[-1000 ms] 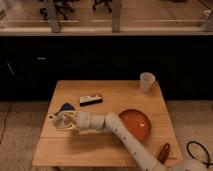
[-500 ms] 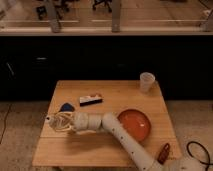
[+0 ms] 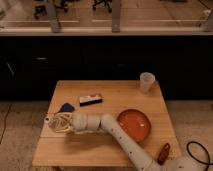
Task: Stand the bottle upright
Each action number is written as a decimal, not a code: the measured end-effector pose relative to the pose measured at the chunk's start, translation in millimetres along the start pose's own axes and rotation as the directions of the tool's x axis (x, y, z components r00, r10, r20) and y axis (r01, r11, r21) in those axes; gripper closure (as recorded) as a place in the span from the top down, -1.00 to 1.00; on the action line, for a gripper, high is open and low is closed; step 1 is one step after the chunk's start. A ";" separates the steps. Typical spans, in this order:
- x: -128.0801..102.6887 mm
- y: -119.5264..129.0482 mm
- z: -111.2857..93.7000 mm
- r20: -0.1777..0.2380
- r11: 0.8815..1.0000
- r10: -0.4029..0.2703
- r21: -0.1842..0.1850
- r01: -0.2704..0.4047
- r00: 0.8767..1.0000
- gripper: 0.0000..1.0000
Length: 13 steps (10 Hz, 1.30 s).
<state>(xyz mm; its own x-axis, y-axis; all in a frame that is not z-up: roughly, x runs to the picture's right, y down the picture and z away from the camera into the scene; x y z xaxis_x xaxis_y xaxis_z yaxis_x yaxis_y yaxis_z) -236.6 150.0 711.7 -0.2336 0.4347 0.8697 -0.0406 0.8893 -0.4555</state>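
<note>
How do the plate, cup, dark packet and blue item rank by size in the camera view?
1. Plate, largest.
2. Cup and dark packet look alike; unranked, the cup being farther.
3. Blue item, smallest.
The gripper is near the left edge of the table.

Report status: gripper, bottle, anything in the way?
Gripper raised at left edge of table, at the bottle. Bottle looks tilted, cap pointing left, not yet upright. Blue object close behind; cup far off.
</note>
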 end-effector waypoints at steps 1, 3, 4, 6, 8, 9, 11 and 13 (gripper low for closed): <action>1.4 0.6 0.5 0.003 1.000 0.005 0.000 -0.005 1.000 -1.00; 3.1 0.8 -0.4 0.006 1.000 0.011 0.001 -0.011 1.000 -1.00; 4.5 1.2 -0.6 0.007 1.000 0.014 0.002 -0.014 1.000 -1.00; 6.5 1.7 -0.4 0.010 1.000 0.020 0.002 -0.020 1.000 -1.00; 7.8 1.8 -1.4 0.012 1.000 0.024 0.005 -0.024 1.000 -1.00; 8.6 1.8 -1.6 0.014 1.000 0.027 0.007 -0.027 1.000 -1.00; 9.6 1.9 -2.0 0.016 0.999 0.031 0.008 -0.031 0.999 -1.00; 10.6 2.4 -2.6 0.018 0.999 0.035 0.009 -0.035 0.999 -1.00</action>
<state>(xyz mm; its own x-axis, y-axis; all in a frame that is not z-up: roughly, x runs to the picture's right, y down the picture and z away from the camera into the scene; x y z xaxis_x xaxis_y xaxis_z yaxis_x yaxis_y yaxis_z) -236.7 157.1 720.4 -0.2526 0.4628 0.8497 -0.0413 0.8722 -0.4874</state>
